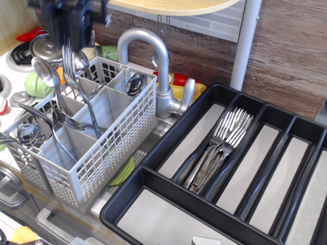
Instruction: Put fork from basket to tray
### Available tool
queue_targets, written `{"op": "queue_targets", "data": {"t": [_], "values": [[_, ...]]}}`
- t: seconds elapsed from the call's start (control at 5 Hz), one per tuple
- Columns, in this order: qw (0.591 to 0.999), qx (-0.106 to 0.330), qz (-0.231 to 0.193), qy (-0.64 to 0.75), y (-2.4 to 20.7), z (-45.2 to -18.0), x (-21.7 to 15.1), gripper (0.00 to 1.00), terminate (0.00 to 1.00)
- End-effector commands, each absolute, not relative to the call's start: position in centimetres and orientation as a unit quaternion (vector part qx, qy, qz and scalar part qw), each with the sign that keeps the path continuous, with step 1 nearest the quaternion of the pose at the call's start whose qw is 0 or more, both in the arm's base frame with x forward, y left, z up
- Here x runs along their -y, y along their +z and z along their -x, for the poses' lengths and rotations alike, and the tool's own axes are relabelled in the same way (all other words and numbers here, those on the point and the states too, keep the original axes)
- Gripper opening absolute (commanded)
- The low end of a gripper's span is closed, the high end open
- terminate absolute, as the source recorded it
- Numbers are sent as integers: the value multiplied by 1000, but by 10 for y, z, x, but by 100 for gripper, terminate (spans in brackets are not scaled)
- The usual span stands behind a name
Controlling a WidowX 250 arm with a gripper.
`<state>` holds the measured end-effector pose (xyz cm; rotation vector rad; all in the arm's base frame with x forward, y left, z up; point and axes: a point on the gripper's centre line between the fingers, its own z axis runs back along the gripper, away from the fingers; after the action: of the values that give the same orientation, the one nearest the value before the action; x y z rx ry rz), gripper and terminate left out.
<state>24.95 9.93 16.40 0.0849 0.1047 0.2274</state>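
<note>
My gripper (70, 37) is at the top left, above the far left part of the light grey basket (116, 133). It looks shut on a steel fork (68, 65) that hangs blurred below it, lifted almost out of the basket. The fork's lower end is still near the basket's rim. The black tray (164, 143) lies to the right, with several forks (220, 147) lying in its second long compartment.
Steel spoons (47, 72) and other cutlery stand in the basket's compartments. A grey curved faucet (148, 47) rises between basket and tray. A white post (245, 43) stands behind the tray. A wooden shelf (173, 6) hangs overhead.
</note>
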Motion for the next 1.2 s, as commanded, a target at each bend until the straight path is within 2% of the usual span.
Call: {"op": "queue_targets", "data": {"t": [0.0,0.2,0.4,0.6,0.8,1.0], "values": [[982,-71,-57,163,214,-261,-68,0,0],[971,-109,-62,205,230,-288,-45,0,0],[943,-118,-54,305,224,-308,-12,0,0],[925,-98,-36,366,207,-318,10,0,0],[911,-91,-5,403,188,-319,16,0,0],[908,-97,37,405,178,-322,16,0,0]]}}
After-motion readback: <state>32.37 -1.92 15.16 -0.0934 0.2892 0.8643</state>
